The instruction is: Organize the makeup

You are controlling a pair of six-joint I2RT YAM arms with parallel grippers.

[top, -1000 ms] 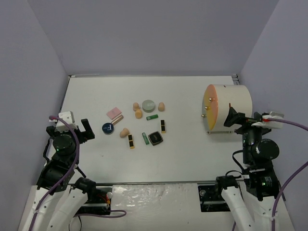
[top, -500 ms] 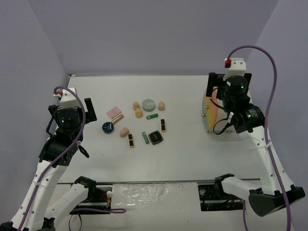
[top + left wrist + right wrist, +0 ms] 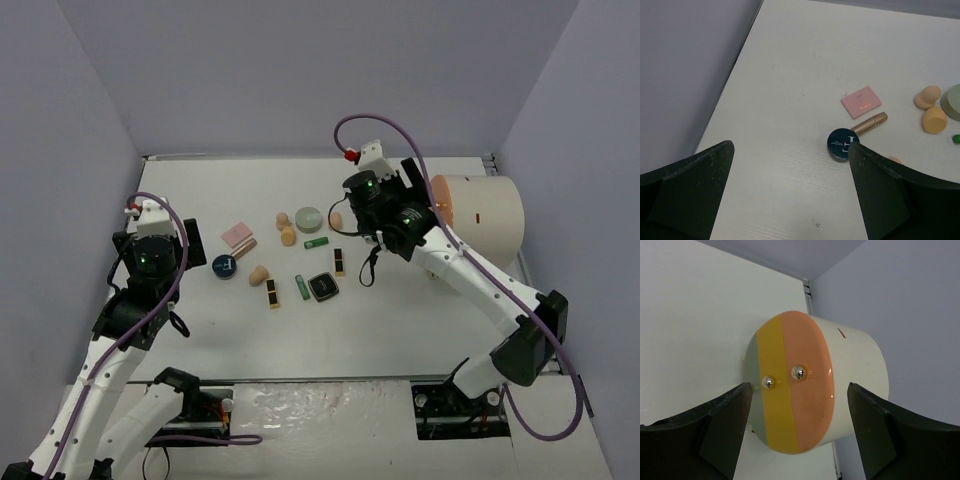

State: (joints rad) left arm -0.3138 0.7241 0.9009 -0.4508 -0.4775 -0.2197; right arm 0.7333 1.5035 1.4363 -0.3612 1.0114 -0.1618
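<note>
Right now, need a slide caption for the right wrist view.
Open right gripper faces the cream drum, its grey, yellow and peach front and two silver knobs framed between the fingers.

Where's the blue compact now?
Top view, left side: blue compact at the cluster's left end, just near-side of the pink palette and rose tube.

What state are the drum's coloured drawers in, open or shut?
Shut. In the right wrist view the drawer fronts lie flush on the drum, none pulled out.
</note>
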